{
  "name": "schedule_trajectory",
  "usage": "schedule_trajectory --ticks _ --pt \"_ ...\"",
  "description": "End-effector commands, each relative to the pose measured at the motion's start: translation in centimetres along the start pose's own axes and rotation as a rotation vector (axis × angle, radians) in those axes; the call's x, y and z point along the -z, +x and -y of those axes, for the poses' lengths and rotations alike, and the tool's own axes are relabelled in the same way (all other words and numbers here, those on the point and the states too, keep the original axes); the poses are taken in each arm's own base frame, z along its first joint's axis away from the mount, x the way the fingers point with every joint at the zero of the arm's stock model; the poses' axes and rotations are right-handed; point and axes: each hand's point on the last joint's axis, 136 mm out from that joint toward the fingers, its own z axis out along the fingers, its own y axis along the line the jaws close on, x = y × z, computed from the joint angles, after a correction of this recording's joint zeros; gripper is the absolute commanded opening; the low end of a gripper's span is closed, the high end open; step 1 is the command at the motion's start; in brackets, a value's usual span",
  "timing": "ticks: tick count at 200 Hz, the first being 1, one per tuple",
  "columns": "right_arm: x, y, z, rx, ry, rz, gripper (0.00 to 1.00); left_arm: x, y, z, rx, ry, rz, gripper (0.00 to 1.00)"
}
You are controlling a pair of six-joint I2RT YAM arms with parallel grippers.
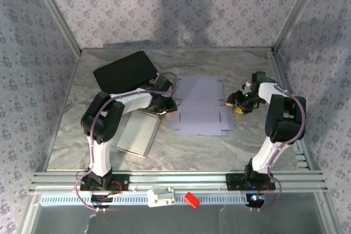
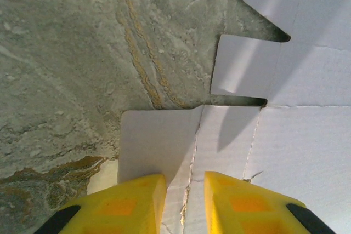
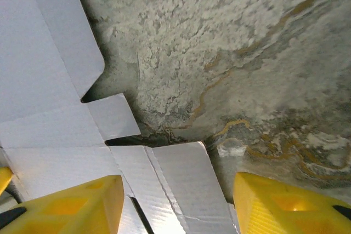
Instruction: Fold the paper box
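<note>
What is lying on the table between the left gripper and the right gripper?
The flat paper box lies between the left gripper and the right gripper, seen in the top view.

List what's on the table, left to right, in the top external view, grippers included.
black panel → left gripper → paper box → right gripper. I skipped the grey flat piece because it overlaps the black panel sideways.

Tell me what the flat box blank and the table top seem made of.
The box blank: probably thin corrugated cardboard, matte white; fine ribbing and scored creases show. The table top: marble or marble print, grey with ochre veins; cannot tell which.
</note>
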Motion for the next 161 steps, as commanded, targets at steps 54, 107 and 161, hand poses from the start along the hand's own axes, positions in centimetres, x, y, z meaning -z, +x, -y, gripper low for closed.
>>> schedule_trajectory --ticks 54,107,161 --pt "-1.4 -0.3 -1.8 0.150 -0.030 -0.035 0.56 -1.6 1.4 -4.2 0.008 -0.156 -0.072 0.29" --pt "-1.4 0.5 -1.7 0.150 0.019 -0.057 0.54 -0.4 0.0 -1.4 -0.010 -0.050 -0.021 0.39" --pt "0.0 0.7 -5.6 0.118 -0.263 -0.052 0.52 0.0 -1.1 1.5 0.000 0.053 -0.027 0.41"
